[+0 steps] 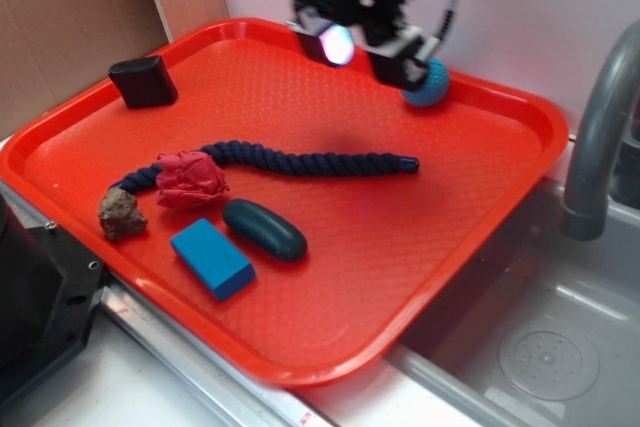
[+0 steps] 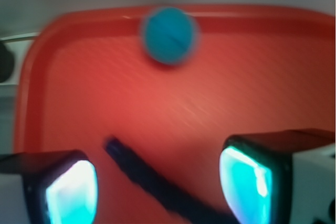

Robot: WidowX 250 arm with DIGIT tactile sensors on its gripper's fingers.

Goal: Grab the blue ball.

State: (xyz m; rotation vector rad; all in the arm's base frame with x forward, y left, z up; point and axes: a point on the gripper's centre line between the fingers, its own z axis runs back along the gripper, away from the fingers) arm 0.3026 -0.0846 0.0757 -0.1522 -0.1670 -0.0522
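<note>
The blue ball (image 1: pixel 429 87) is small, round and teal with a knitted surface. It rests at the far edge of the red tray (image 1: pixel 330 327). In the wrist view the blue ball (image 2: pixel 169 35) shows blurred, ahead near the tray's far rim. My gripper (image 1: pixel 368 55) hangs in the air above the tray, just left of the ball and partly in front of it. Its jaws stand wide apart and hold nothing. In the wrist view my gripper (image 2: pixel 157 190) shows two glowing pads (image 2: pixel 71 192) with bare tray and a rope end between them.
On the tray lie a dark blue rope (image 1: pixel 300 160), a red fabric wad (image 1: pixel 190 179), a brown lump (image 1: pixel 121 214), a flat bright-blue block (image 1: pixel 212 259), a dark teal capsule (image 1: pixel 265 230) and a black block (image 1: pixel 144 81). A grey faucet (image 1: pixel 600 137) and sink (image 1: pixel 550 347) are at right.
</note>
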